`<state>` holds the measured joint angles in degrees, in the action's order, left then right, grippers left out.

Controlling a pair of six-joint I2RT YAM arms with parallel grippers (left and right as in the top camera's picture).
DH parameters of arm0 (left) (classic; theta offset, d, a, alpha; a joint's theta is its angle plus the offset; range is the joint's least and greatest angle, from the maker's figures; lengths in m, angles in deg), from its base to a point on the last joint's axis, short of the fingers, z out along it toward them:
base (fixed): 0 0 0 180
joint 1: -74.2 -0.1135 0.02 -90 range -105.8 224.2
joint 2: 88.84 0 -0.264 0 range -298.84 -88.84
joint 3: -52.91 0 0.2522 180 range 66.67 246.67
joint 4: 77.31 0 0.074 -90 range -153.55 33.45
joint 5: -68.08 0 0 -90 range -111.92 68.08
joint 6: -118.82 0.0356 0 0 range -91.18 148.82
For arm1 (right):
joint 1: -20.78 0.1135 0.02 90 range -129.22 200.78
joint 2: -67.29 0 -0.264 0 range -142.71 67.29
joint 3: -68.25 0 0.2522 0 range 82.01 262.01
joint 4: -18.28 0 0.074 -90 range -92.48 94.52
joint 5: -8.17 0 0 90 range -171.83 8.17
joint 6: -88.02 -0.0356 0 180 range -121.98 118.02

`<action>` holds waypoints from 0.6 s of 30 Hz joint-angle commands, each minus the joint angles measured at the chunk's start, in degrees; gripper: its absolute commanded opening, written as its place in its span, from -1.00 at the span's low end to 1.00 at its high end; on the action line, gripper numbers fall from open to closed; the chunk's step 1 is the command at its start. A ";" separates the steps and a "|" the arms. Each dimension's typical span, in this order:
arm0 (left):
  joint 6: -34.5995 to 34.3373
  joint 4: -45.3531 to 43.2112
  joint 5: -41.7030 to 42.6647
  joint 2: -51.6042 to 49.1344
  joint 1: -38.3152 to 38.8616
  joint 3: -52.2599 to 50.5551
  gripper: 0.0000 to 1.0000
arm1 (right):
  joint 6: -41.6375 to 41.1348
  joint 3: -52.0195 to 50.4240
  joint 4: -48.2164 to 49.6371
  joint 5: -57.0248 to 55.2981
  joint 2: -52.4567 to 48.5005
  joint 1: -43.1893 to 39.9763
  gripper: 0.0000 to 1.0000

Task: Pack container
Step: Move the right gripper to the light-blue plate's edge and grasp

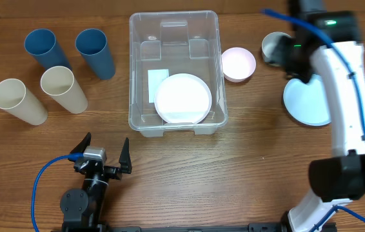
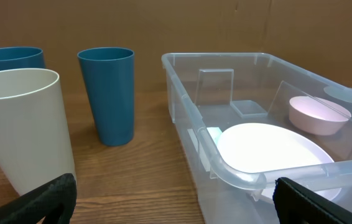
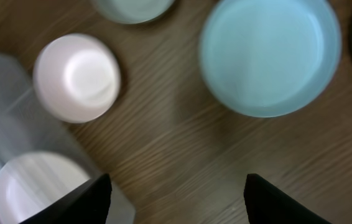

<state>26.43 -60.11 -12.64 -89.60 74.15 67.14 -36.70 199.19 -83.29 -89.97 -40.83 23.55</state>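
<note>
container: clear bin (image 1: 133,71), mid-bench; one white plate (image 1: 182,98) lies flat in its near half, the far half is bare.
right claw: (image 3: 176,200) wide, holding nothing. It hangs over bare bench between the pink bowl (image 3: 76,78) and the light blue plate (image 3: 269,56), touching neither.
left claw: (image 1: 105,144) wide, empty, at the near bench edge in front of the container's near-left corner.
container vs right claw: near, off to the claw's left. The pink bowl stands between them, just beside the container's right wall.
step (my read): right-arm pickup of the next item. Bowl or blue plate, can't tell which.
bowl: pinch one side of the rim, one finger inside and one outside. Lift clear of the container rim before crossing it, then set the bowl in the bare far half.
plate: it lies flat, so get a finger under an edge. Lower it level onto the white plate.
risk: a sideways approach could nudge the bowl into the container wall. Come straight down.
unpacked: four cups (image 1: 95,53) left of the container, grey bowl (image 1: 271,45) partly under the right arm.
note: right wrist view is blurred, so fine contact can't be judged.
</note>
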 commanded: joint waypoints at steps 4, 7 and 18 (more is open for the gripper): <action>0.50 -0.04 0.66 0.44 -0.39 -0.20 1.00 | -5.42 -15.54 5.92 1.33 0.63 -15.15 0.42; 0.50 -0.04 0.66 0.44 -0.39 -0.20 1.00 | -5.40 -24.76 12.37 4.04 0.63 -19.02 0.40; 0.50 -0.04 0.66 0.44 -0.39 -0.20 1.00 | -8.07 -44.22 32.13 5.49 0.63 -20.90 0.32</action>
<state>26.43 -60.11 -12.64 -89.60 74.15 67.14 -42.91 157.84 -53.67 -85.25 -40.89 2.78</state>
